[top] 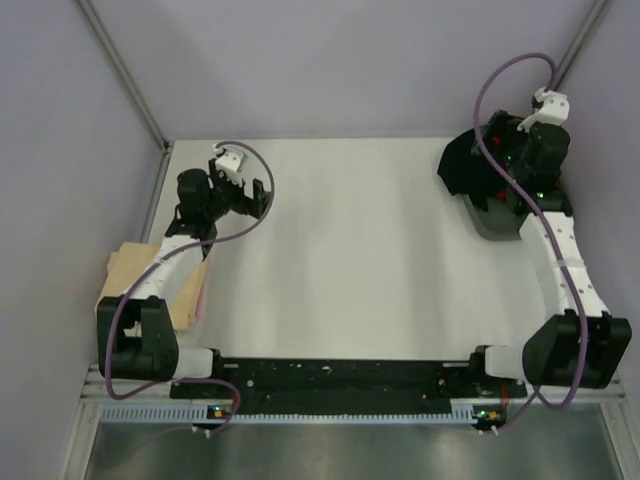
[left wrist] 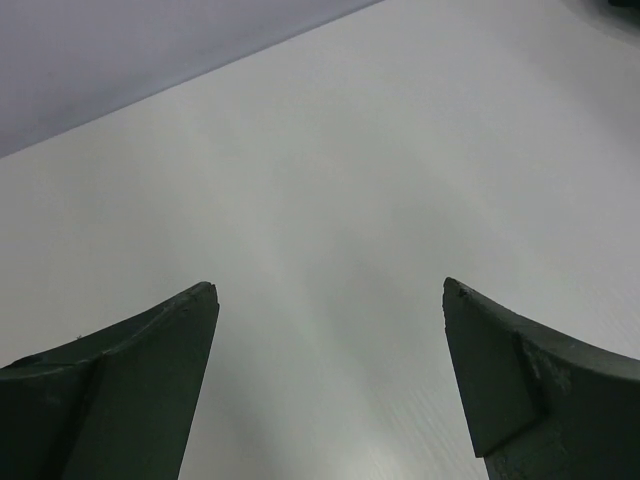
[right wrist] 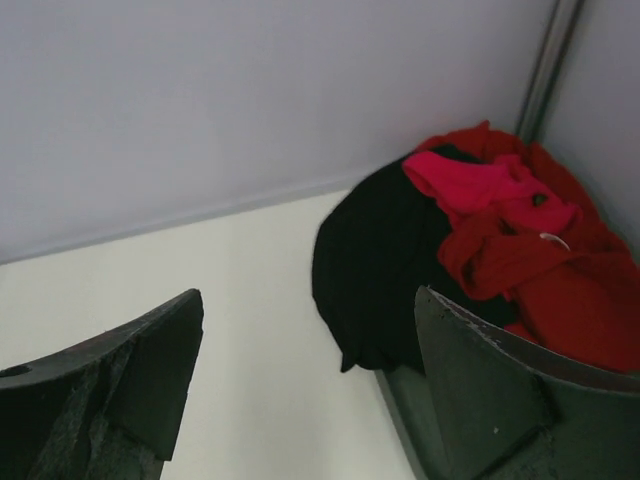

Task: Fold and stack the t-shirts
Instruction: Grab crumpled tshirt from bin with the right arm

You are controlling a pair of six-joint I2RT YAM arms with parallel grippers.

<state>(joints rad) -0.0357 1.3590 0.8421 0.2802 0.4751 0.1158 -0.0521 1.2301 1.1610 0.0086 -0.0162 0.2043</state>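
One white table (top: 340,250), heaped t-shirts (right wrist: 470,250) (lilac walls (top: 330,60))

The tabletop (top: 350,260) is smooth, matt white. The black t-shirt (right wrist: 385,260), bright red t-shirt (right wrist: 480,182) and dark red t-shirt (right wrist: 585,300) are soft, crumpled matt cloth. The tray (top: 490,228) is dull grey-green plastic. The right gripper (right wrist: 305,292) has dark matt plastic fingers (right wrist: 130,390) with rough-looking edges.

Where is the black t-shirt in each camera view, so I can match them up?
Top external: far right; the black t-shirt drapes over the left side of the tray.
Left wrist: not identifiable; only a dark sliver at the top right corner.
Right wrist: centre right, spilling over the tray's left side.
Shared landmark: the tray, in the top and right wrist views.
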